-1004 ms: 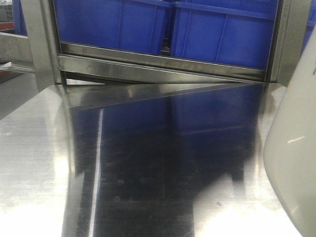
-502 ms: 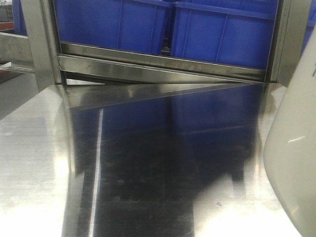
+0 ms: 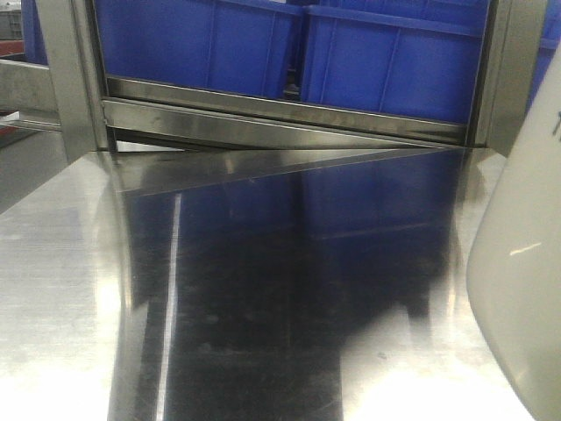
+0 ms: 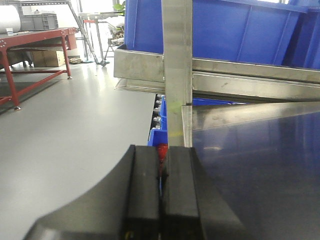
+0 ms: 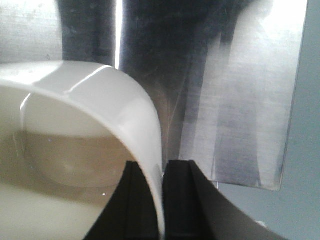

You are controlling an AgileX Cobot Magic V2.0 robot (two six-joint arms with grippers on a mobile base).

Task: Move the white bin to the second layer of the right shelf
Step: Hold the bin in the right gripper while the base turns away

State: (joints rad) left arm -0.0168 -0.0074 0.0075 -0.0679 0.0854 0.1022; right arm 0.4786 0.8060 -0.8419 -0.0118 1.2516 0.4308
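**A:** Where is the glossy cream-white plastic bin [image 3: 521, 263]?

**B:** At the far right of the front view. Its smooth tapered wall stands over the right side of the mirror-shiny steel counter [image 3: 263, 289]. The frame cuts off its base, so I cannot tell whether it rests on the counter or hangs just above it.

**A:** And the right tool [image 5: 156, 165]?

**B:** It is pinched on the bin's wall beside a rounded corner, with one black finger inside the rim and the other outside.

**A:** The left tool [image 4: 161, 150]?

**B:** Its two black fingers are pressed together and hold nothing. It points toward, but is well back from, the upright steel post [image 4: 176, 60] at the counter's left corner.

**A:** What is behind the counter?

**B:** Two large blue plastic crates [image 3: 386, 61] stand side by side on the steel rack past the far edge. Their blue is mirrored in the counter's surface.
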